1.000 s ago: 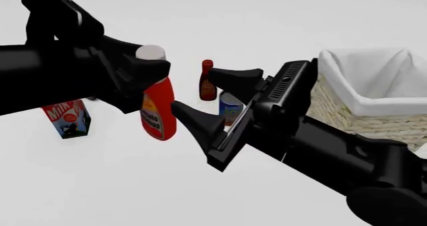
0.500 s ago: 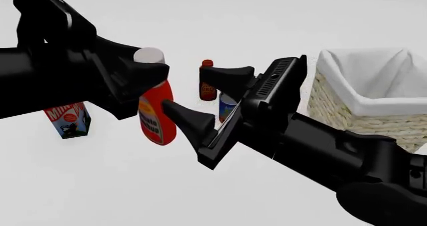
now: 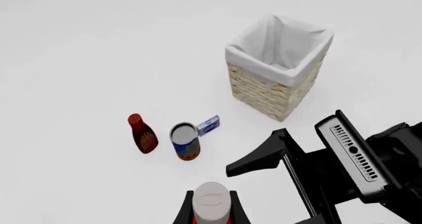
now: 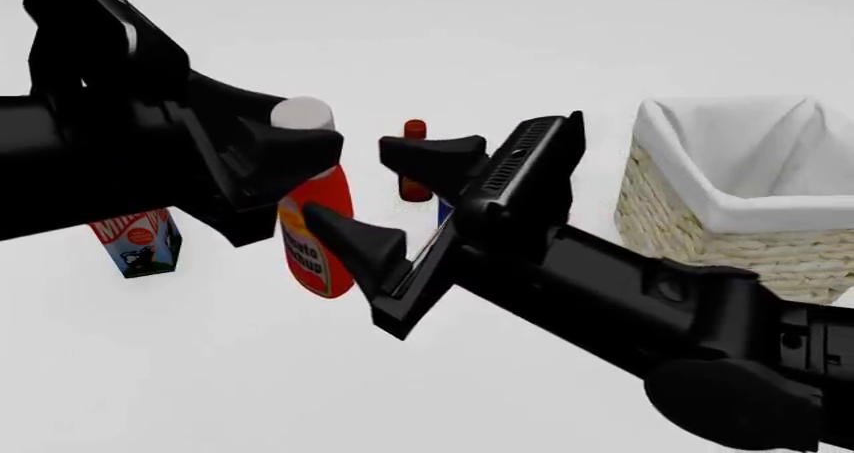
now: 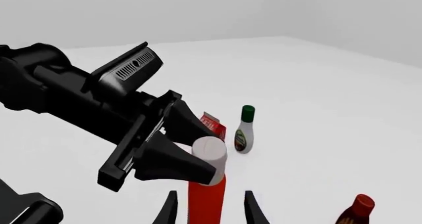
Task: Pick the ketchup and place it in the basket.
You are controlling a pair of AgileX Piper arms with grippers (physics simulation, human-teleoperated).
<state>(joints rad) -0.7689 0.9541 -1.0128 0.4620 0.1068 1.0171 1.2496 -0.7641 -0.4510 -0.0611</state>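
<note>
The ketchup [image 4: 318, 248], a bright red bottle with a white cap, hangs above the table left of centre in the front view. My left gripper [image 4: 304, 145] is shut on its neck just under the cap [image 3: 212, 199]. My right gripper [image 4: 350, 183] is open, and its two fingers point at the red body [image 5: 205, 204] from the right without touching it. In the right wrist view the left gripper [image 5: 209, 157] clamps the bottle's top. The basket [image 4: 727, 211], wicker with a white cloth lining, stands at the far right and also shows from above [image 3: 264, 93].
A milk carton [image 4: 134, 241] stands at the left behind my left arm. A dark red BBQ bottle [image 3: 142, 133], a can [image 3: 185, 141] and a small blue box [image 3: 208, 125] sit between the ketchup and the basket. A white bottle with a green cap [image 5: 244, 130] stands further off.
My right gripper has moved left toward the ketchup, but its open fingers do not yet straddle the bottle. The left gripper has held the bottle nearly still.
</note>
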